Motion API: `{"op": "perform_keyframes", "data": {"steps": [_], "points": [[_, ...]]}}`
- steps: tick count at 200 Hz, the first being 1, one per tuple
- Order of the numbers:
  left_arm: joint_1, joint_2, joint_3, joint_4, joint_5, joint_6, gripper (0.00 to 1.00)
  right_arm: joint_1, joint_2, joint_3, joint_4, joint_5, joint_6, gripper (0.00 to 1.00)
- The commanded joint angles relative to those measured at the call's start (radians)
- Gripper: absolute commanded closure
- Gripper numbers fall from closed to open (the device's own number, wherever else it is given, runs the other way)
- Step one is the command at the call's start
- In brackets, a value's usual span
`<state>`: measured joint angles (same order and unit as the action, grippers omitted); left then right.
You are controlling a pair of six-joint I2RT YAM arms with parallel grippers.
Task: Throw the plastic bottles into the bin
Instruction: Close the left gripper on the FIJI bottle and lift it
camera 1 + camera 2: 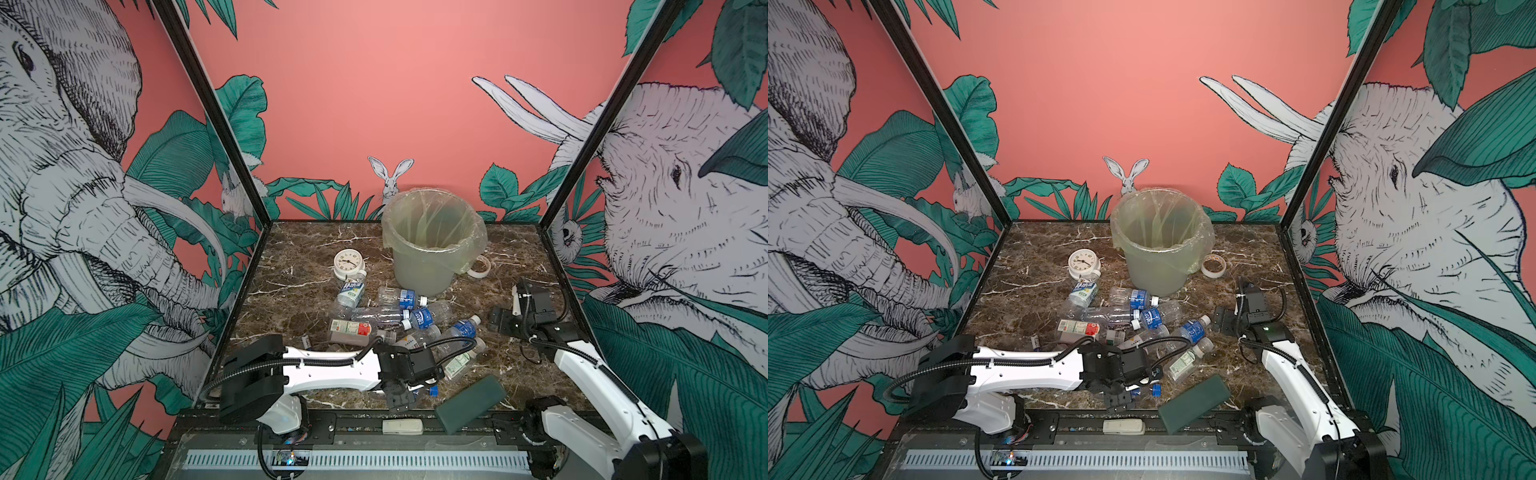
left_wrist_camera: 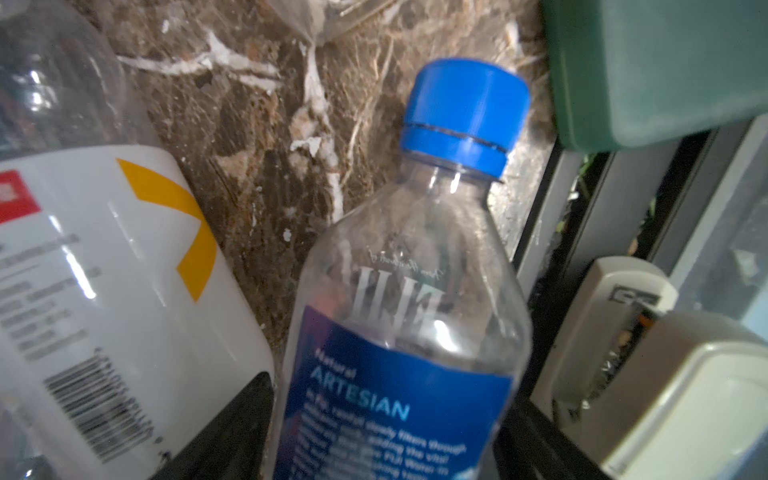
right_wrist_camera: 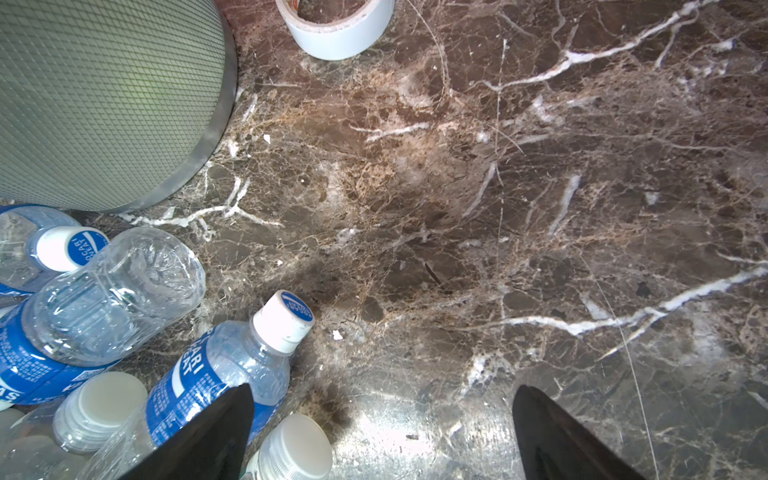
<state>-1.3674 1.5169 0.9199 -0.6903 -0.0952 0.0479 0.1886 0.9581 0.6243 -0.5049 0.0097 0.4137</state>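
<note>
**Op:** Left wrist view: Fiji bottle (image 2: 411, 291) lies on its side on the table (image 2: 257, 145), at the front edge. Its blue cap (image 2: 465, 120) points at the green block (image 2: 656, 62). My left gripper (image 2: 386, 415) has a jaw on each side of the label.

**QA:** Gripped?

**Op:** Can't tell. The jaws sit close along both sides at a middling gap, and I see no dent in the plastic.

**QA:** Right one?

**Op:** Right gripper (image 3: 382, 390) is spread wide with nothing in it. It hangs over bare table beside the pile (image 1: 409, 318), near the bin's base.

**QA:** Bin?

**Op:** Bin (image 1: 415, 270) is at the back middle, upright, bag over the rim, and I see no bottles in it. It's well apart from this bottle, with the whole pile between.

**QA:** How do you want the grab?

**Op:** I'd squeeze on the label band, not the neck. Thin clear plastic will likely buckle and squirt out if I pinch the shoulder. The white bottle (image 2: 104, 291) lies just beside one jaw, so I'd keep that jaw from catching it. I'd lift straight up first, clear of the block and the edge. Then I'd carry it high over the pile so I don't rake it, and let go only over the bin's mouth.

**QA:** Progress?

**Op:** Barely begun, I'd say. About a dozen are on the table.
</note>
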Motion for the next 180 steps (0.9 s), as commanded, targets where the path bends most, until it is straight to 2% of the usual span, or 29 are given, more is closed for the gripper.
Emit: {"op": "perform_keyframes", "data": {"steps": [1, 50, 80, 96, 121, 180], "points": [[-0.007, 0.015, 0.027, -0.021, -0.008, 0.020, 0.20, 0.006, -0.004, -0.006, 0.012, 0.003, -0.010, 0.01], [-0.006, 0.068, 0.034, -0.016, -0.019, 0.029, 0.24, 0.007, -0.004, -0.006, 0.011, 0.004, -0.010, 0.01], [-0.006, 0.074, 0.036, -0.015, -0.036, 0.029, 0.41, 0.008, -0.007, -0.005, 0.005, 0.013, -0.009, 0.01], [-0.006, 0.058, 0.033, -0.015, -0.037, 0.027, 0.46, 0.009, -0.010, -0.005, 0.005, 0.013, -0.009, 0.01], [-0.006, 0.018, 0.034, -0.026, -0.048, 0.019, 0.50, 0.009, -0.007, -0.006, 0.005, 0.001, -0.010, 0.01], [-0.005, -0.185, 0.016, -0.023, -0.133, -0.024, 0.50, 0.011, -0.004, -0.006, 0.018, -0.009, -0.010, 0.01]]}}
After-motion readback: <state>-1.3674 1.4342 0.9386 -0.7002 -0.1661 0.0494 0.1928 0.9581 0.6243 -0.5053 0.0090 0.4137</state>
